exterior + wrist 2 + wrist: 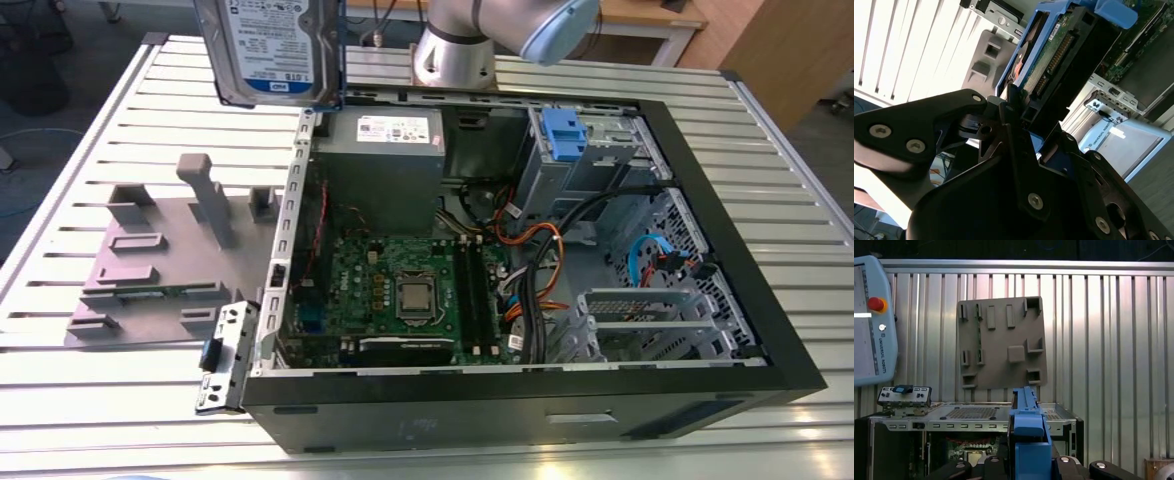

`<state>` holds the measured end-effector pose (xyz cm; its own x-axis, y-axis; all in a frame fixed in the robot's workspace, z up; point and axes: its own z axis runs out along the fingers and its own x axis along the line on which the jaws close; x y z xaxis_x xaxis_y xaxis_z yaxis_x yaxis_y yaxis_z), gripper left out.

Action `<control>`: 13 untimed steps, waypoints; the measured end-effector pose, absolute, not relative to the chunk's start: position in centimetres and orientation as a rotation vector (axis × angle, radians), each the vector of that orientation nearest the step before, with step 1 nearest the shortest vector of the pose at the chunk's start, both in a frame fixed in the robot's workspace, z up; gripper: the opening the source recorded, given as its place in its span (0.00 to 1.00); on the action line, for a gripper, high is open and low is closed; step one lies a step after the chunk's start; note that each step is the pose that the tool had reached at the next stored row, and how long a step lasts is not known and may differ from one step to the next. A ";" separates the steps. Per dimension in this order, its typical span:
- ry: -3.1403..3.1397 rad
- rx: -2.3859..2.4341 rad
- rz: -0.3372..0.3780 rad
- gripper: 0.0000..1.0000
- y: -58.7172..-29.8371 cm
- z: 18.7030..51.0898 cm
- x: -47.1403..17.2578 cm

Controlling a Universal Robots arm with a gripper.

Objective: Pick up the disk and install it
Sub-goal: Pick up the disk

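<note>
The black gripper (1013, 112) is pressed together on one end of the disk (1051, 47), a flat silver hard drive with a white-and-blue label, clipped in a blue plastic carrier frame. The frame's end is pinched between the dark fingers (1004, 107), and the connector edge is right beside them.

In the exterior view the disk is held upright in the air above the far corner of the black open computer case (467, 415), just over its metal side rail (300, 200) and well clear of the parts inside.

Carrying appears to be the step in hand. It is best done with the pinch held firm on the plastic frame, since the drive looks heavy for so narrow a hold. The disk should be kept upright and high enough that the rail is not struck.

Inside the case, a blue-tabbed drive bay (561, 135) is seen at the far side, with orange and black cables (547, 250) beside it; these are to be avoided. Outside the case, a grey moulded fixture plate (147, 270) lies on the slatted metal desk (80, 150).
</note>
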<state>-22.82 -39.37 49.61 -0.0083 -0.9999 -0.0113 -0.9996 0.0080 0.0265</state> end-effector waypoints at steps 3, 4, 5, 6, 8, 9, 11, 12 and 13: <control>-2.223 2.205 -0.042 0.36 -39.4 49.6 -22.5; -2.223 2.205 -0.042 0.36 -39.4 49.6 -22.4; -2.223 2.205 -0.042 0.36 -39.4 49.6 -22.3; -2.223 2.205 -0.042 0.36 -39.4 49.6 -22.2; -2.223 2.205 -0.042 0.36 -39.4 49.6 -22.0; -2.223 2.205 -0.042 0.36 -39.4 49.6 -22.0; -2.223 2.205 -0.042 0.36 -39.4 49.6 -21.8; -2.223 2.205 -0.042 0.36 -39.4 49.6 -21.7; -2.223 2.204 -0.042 0.36 -39.4 49.6 -21.6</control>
